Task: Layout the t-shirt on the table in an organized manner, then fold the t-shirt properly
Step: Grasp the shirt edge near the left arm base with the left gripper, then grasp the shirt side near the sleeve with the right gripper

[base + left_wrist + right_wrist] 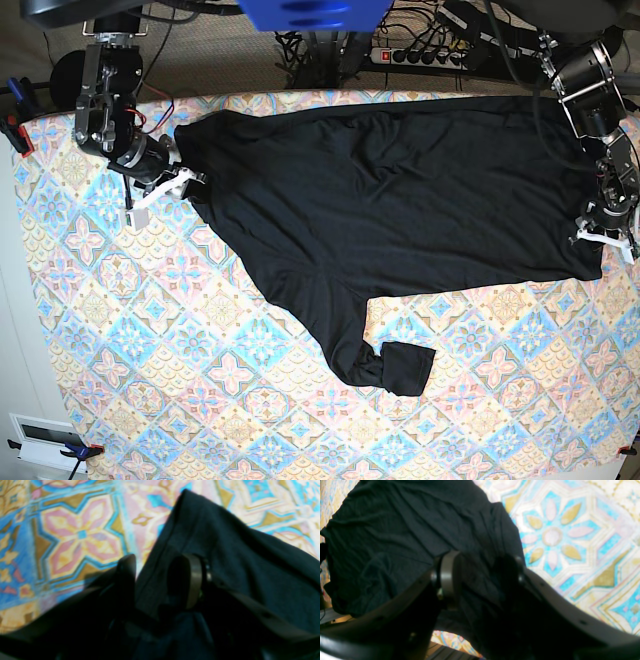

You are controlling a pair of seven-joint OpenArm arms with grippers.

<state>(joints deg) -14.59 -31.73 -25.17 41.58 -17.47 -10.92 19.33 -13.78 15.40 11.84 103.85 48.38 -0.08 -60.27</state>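
The black t-shirt (400, 190) lies spread across the far half of the patterned table (200, 400), with one long sleeve (385, 365) trailing toward the near side, its end doubled over. My right gripper (170, 185) sits at the shirt's left edge. In its wrist view the right gripper (480, 556) is open, and rumpled t-shirt (395, 530) cloth fills the gap between the fingers. My left gripper (605, 235) sits at the shirt's right corner. The left gripper (160, 557) is open too, straddling an edge of the t-shirt (237, 555) over the table (80, 535).
Behind the table's far edge run a power strip (430, 50) and cables. Clamps (15, 130) grip the left edge, and a white box (45, 440) sits off the near-left corner. Bare patterned cloth (570, 542) spans the near half.
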